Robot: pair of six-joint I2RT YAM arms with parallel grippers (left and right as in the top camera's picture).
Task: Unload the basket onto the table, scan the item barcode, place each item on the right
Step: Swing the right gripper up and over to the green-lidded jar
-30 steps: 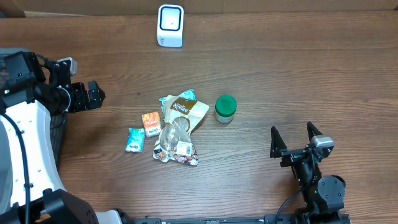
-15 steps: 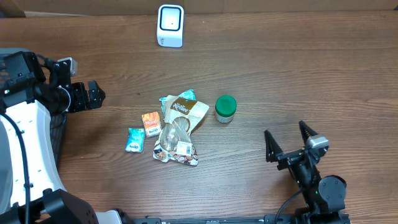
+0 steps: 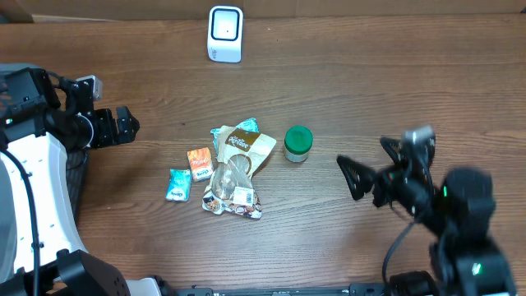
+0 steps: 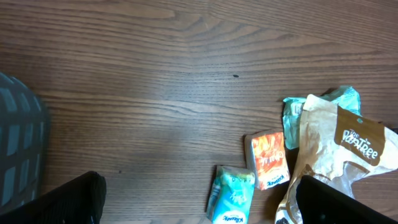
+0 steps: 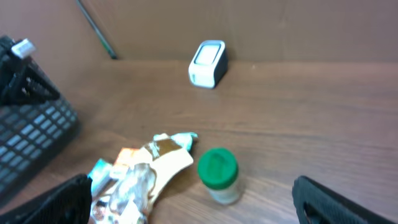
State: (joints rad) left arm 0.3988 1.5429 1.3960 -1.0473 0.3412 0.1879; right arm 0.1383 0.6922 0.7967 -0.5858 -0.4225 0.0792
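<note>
This looks like a mock shop checkout laid out on a wooden desk (image 3: 370,99). A white barcode scanner (image 3: 225,34) stands far ahead of the right gripper (image 3: 362,156). Packaged snacks (image 3: 234,168) and a green-lidded jar (image 3: 297,143) lie nearer it, with a dark mesh basket (image 5: 31,137) off to its left.

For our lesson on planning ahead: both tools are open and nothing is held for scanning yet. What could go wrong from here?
1. The green-lidded jar stands upright close to the open right tool; a sideways nudge might topple it.
2. The snack packets overlap in a pile, so gripping one could drag its neighbours.
3. The scanner sits far from the items, so a weak grip may slip on the way.
</note>
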